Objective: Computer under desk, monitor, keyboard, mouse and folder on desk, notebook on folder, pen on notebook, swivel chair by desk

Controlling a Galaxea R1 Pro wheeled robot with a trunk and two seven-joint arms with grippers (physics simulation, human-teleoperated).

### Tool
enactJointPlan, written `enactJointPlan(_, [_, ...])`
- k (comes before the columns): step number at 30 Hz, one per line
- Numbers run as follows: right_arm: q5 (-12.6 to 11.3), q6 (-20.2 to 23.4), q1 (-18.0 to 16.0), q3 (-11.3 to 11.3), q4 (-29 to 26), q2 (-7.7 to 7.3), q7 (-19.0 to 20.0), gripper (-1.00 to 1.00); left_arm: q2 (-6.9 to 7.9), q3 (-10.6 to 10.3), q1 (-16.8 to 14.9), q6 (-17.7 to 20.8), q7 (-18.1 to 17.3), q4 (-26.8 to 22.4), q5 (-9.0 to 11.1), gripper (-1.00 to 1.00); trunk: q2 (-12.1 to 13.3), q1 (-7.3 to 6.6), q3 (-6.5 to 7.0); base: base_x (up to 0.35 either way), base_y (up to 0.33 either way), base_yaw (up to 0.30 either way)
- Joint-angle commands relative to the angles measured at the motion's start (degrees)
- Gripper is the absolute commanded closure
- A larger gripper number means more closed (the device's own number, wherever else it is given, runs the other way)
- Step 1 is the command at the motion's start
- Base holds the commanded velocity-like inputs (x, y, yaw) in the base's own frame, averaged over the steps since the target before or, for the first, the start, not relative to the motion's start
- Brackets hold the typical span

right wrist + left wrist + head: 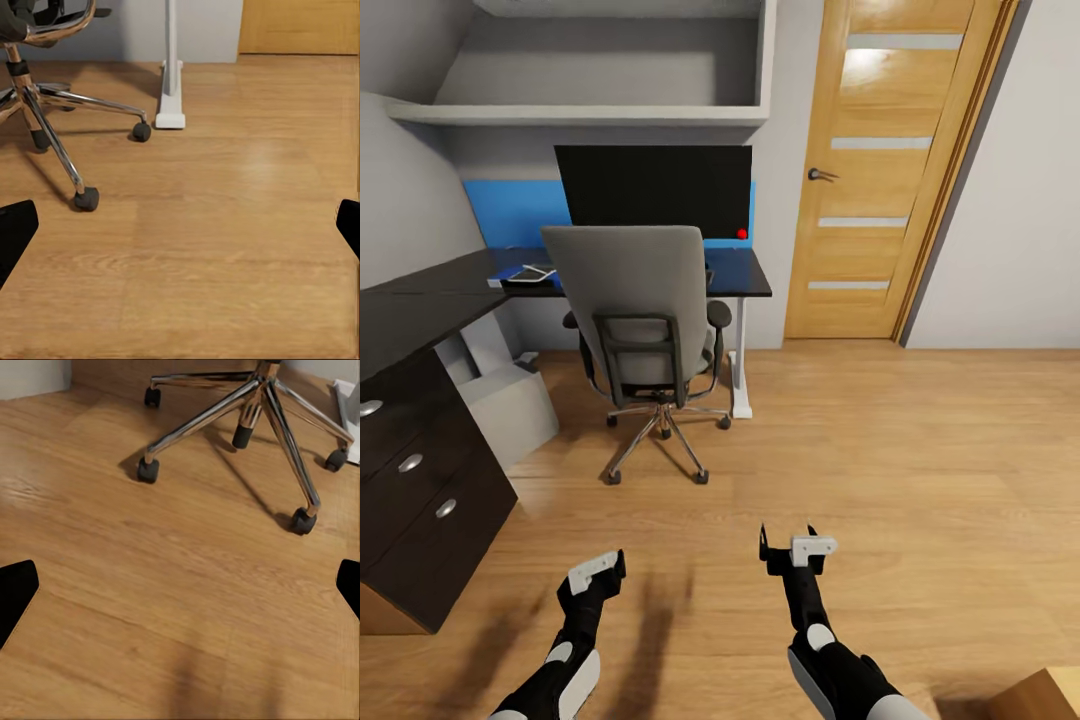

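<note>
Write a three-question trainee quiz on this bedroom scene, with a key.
1. True or false: the swivel chair faces the desk, its back toward the robot.
2. What sits under the desk: A) the computer B) a wooden crate?
3. Fill in: both the left gripper and the right gripper hang ____ over the floor.

Key: 1 true; 2 A; 3 open, holding nothing.
</note>
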Motion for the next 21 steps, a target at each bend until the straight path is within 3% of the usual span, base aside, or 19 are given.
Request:
enactJointPlan(1, [-0.6, -0.3, -0.1, 0.5, 0.5, -0.03, -0.3, -1.0, 0.1, 0.1, 0.0, -0.2, 0.3, -0.2, 0.2, -1.0, 0.4, -0.24, 0.14, 0.0, 0.0, 0.0])
enactJointPlan(12, [-0.7, -0.4, -0.1, 0.2, 2.6, -0.15, -0.4, -1.0, 0.52, 3.2, 0.0, -0.2, 0.3, -2.7, 1.7, -1.0, 4.8, -2.65, 2.11, 0.0, 0.0, 0.0])
enactJointPlan(21, [-0.7, -0.4, -0.1, 0.2, 2.9, -0.12, -0.4, -1.0, 0.94, 8.4, 0.0, -0.1, 0.1, -6.1, 1.9, -1.0, 8.4, -4.63, 3.73, 0.0, 0.0, 0.0])
